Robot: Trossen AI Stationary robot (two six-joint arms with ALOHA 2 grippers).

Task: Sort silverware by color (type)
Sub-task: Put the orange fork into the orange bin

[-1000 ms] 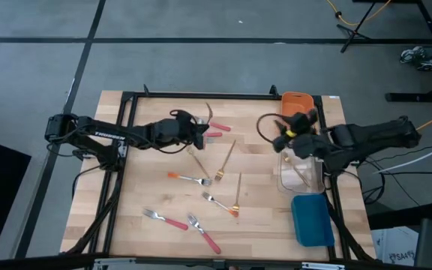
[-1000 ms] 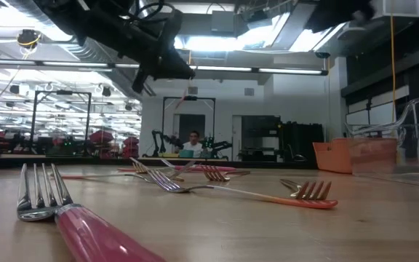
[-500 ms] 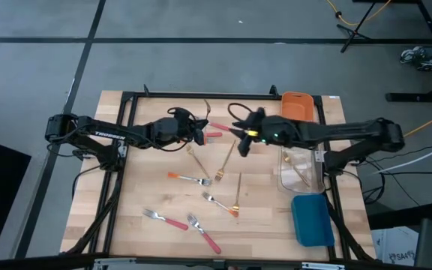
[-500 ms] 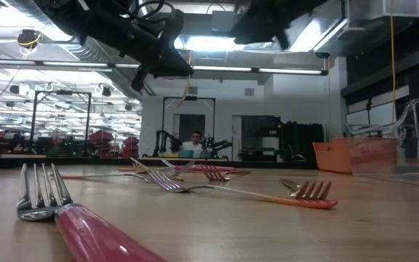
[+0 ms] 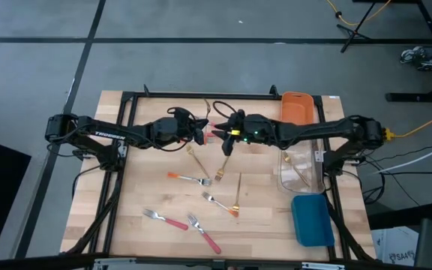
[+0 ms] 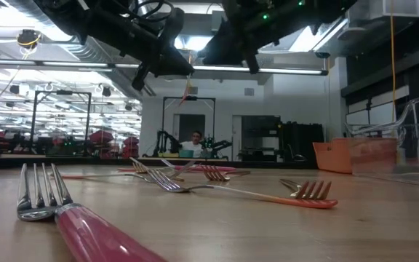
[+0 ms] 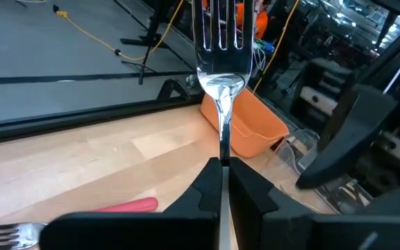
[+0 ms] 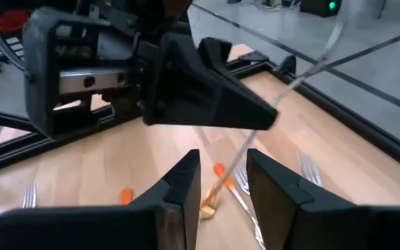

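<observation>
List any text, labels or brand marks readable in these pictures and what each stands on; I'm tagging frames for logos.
Left arm: a line of white lettering along its link in the high view, too small to read.
No readable text on the forks, the orange bin, the clear bin, the blue bin or the wooden table.
Room behind the table in the low view: no legible signs.

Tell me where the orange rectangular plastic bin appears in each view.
High view: the orange rectangular plastic bin is at top, right of centre.
Low view: right, mid-height.
Left wrist view: centre, behind the held silver fork.
Right wrist view: not in it.
Shared landmark: the clear bin beside it.
</observation>
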